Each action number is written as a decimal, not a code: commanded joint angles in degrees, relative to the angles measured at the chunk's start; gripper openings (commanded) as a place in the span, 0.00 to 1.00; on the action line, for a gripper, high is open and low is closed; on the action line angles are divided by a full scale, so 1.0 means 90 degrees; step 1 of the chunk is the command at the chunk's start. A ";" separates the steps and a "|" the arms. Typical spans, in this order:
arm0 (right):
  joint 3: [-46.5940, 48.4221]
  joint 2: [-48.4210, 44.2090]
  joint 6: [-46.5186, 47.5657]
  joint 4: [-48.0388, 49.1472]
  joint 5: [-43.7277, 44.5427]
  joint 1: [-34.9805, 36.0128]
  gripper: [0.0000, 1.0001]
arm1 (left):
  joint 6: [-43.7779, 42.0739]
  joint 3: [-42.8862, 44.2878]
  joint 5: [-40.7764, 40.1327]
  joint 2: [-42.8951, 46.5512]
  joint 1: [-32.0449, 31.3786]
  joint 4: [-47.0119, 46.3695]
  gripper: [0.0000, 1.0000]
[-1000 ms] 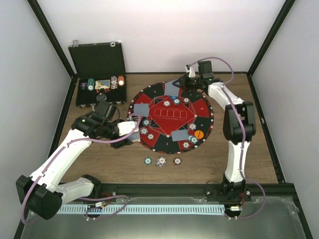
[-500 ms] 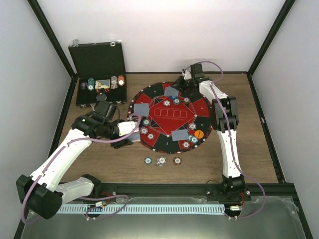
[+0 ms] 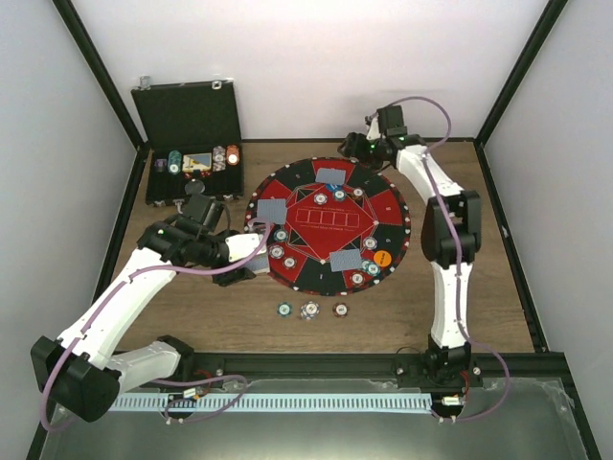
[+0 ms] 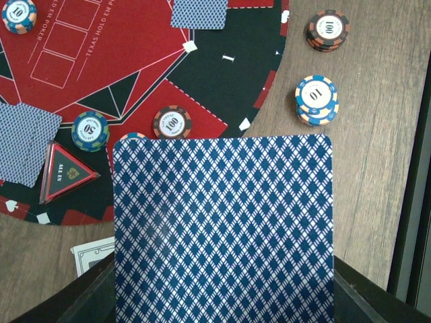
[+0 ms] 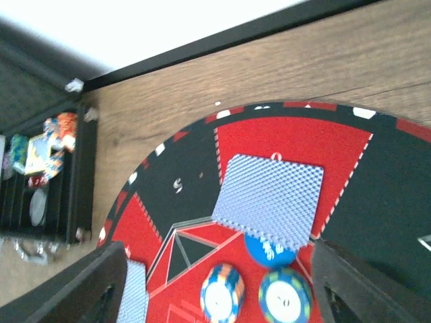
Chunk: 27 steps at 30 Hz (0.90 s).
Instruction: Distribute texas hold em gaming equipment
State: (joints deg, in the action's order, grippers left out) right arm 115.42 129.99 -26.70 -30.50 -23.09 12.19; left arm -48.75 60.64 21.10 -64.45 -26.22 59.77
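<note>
- While the left gripper (image 4: 222, 299) is clamped with fingers wide apart on the side edges of a blue diamond-backed playing card (image 4: 222, 229), that card fills the near half of the left wrist view and hides whatever lies under the jaws.
- Just past the card's far edge, on the round red-and-black mat (image 4: 135, 74), sit a brown "100" chip (image 4: 172, 122) and a green "50" chip (image 4: 90, 130). Left of them a red triangular "ALL IN" marker (image 4: 67, 173) lies beside a face-down card (image 4: 27, 141).
- Ahead and right of this gripper, off the mat, two small chip stacks rest on the wooden table (image 4: 363, 168): a blue-and-orange "10" stack (image 4: 316, 99) and, farther, a dark "100" stack (image 4: 328, 30).
- The right gripper (image 5: 222, 286) is spread wide, with nothing between its fingers (image 5: 74, 289).
- Closest to the fingers lie an orange-striped chip (image 5: 222, 299) and a green-striped chip (image 5: 286, 296). Beyond them a grey-blue card (image 5: 269, 198) overlaps a blue marker disc (image 5: 269, 252).
- Only the right wrist view shows that overlap.
- Only the overhead view shows three chips in a row (image 3: 310, 310) on the table near the mat's closest rim and an orange marker disc (image 3: 381, 257).
- The left arm (image 3: 115, 307) bends at its elbow to reach the mat's left edge.
- The right arm (image 3: 450, 240) stretches to the mat's far rim.
</note>
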 commanded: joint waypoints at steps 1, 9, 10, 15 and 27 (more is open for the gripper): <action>-0.1132 -0.1508 0.0038 0.0303 0.0038 0.0184 0.80 | 0.0060 0.0007 0.0213 0.0004 0.0013 -0.0067 0.10; -0.4654 -0.4074 -0.0708 0.1995 -0.1186 0.1626 0.91 | 0.0105 0.0050 0.0243 -0.0053 0.0013 -0.0214 0.10; -0.5055 -0.4337 -0.0894 0.2280 -0.1342 0.1832 0.91 | 0.0107 0.0057 0.0243 -0.0072 0.0013 -0.0215 0.10; -0.6339 -0.5058 -0.1734 0.3278 -0.1911 0.2725 0.91 | 0.0074 0.0053 0.0235 -0.0115 0.0013 -0.0234 0.10; -0.6271 -0.4414 -0.2418 0.4161 -0.2517 0.3621 0.87 | 0.0061 0.0102 0.0282 -0.0147 0.0013 -0.0303 0.10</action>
State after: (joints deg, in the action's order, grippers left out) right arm 55.90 87.13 -46.09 3.36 -43.11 42.92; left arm -48.03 60.64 21.96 -65.95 -26.24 58.35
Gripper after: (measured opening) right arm 0.882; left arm 0.626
